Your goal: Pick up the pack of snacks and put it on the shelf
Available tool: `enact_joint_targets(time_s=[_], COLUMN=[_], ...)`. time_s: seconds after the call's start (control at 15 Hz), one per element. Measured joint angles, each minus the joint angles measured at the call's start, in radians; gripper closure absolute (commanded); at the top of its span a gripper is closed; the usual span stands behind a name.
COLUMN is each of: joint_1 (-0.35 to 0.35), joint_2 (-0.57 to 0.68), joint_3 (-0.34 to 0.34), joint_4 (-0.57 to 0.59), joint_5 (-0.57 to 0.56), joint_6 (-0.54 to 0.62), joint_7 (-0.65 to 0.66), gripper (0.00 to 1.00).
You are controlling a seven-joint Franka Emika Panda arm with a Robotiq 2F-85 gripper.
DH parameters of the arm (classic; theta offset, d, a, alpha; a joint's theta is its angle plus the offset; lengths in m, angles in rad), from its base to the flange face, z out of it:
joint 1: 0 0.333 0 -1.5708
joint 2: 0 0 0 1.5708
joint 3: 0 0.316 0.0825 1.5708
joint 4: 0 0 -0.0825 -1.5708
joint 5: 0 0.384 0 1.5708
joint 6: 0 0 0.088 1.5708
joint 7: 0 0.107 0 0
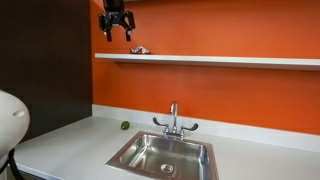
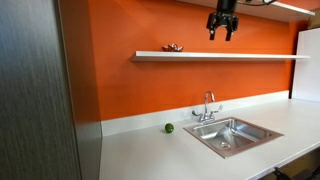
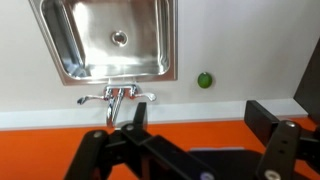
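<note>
The pack of snacks (image 1: 140,50) lies on the white wall shelf (image 1: 220,59), near its end; it also shows in an exterior view (image 2: 173,47) on the shelf (image 2: 230,56). My gripper (image 1: 117,36) hangs above the shelf, open and empty, a little beside and above the pack. In an exterior view it (image 2: 222,37) is high over the shelf's middle. In the wrist view the two black fingers (image 3: 190,135) are spread apart with nothing between them. The pack is out of the wrist view.
A steel sink (image 1: 165,155) with a chrome tap (image 1: 174,122) is set in the white counter (image 1: 60,145). A small green ball (image 1: 125,126) lies on the counter by the orange wall. A dark panel (image 2: 35,90) stands at one side.
</note>
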State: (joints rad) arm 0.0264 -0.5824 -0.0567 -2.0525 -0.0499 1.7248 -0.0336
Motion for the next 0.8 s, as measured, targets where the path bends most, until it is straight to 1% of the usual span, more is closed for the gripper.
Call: enact_joint_targets(time_s=[0.2,0.4,0.6,0.8], joint_1=[-0.017,-0.033,-0.050,-0.073], joint_2=[-0.078,-0.129,-0.156,-0.155], joint_3=[-0.044,-0.083,-0.118,-0.155], joint_4=[-0.154,-0.290,-0.415,-0.521], joint_5=[0.000,-0.003,-0.017,-0.040], joint_6=[-0.008,0.001,0.032,0.098], joint_7=[-0.041,-0.091,-0.128,-0.151], gripper=[0.00,0.00,0.00,0.00])
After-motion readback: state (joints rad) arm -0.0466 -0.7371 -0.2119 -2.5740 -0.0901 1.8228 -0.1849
